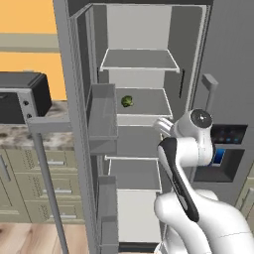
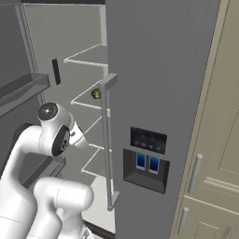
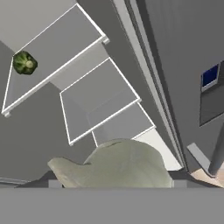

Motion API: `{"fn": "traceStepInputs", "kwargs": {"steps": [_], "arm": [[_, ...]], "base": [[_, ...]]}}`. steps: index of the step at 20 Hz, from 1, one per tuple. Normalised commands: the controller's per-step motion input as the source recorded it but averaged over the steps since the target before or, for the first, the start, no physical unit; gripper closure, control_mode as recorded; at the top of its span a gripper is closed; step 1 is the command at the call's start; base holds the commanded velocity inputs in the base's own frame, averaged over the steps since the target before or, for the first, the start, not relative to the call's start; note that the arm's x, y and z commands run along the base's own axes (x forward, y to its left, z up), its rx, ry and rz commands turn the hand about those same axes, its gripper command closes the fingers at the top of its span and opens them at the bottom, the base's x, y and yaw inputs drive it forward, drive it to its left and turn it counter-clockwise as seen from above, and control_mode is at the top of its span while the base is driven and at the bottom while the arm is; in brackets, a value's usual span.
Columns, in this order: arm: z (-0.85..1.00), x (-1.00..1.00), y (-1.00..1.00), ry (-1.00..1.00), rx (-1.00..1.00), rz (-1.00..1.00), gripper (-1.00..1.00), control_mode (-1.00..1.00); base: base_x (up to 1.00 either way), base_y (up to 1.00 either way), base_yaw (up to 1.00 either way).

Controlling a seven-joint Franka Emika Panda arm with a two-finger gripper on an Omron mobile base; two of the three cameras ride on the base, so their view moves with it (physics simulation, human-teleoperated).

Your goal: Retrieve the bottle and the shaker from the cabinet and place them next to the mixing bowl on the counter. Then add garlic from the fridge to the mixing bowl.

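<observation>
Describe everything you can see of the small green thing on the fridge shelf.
The small green thing is a roundish, lumpy, dark green item with a paler centre spot in the hand view. It sits alone on the second shelf from the top inside the open fridge, near that shelf's left side, resting on the grey shelf surface. Nothing else touches it. Its surface detail is too small to identify.
</observation>
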Motion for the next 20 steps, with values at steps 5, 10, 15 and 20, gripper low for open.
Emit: {"fn": "traceStepInputs", "kwargs": {"steps": [5, 10, 15, 20], "arm": [[0.00, 0.00, 0.00, 0.00, 0.00, 0.00, 1.00, 1.00], [0.00, 0.00, 0.00, 0.00, 0.00, 0.00, 1.00, 1.00], [0.00, 0.00, 0.00, 0.00, 0.00, 0.00, 1.00, 1.00], [0.00, 0.00, 0.00, 0.00, 0.00, 0.00, 1.00, 1.00]], "base": [[-0.54, -0.32, 0.02], [-0.54, -0.14, 0.19], [-0.52, -0.06, 0.23], [-0.60, -0.13, 0.24]]}}
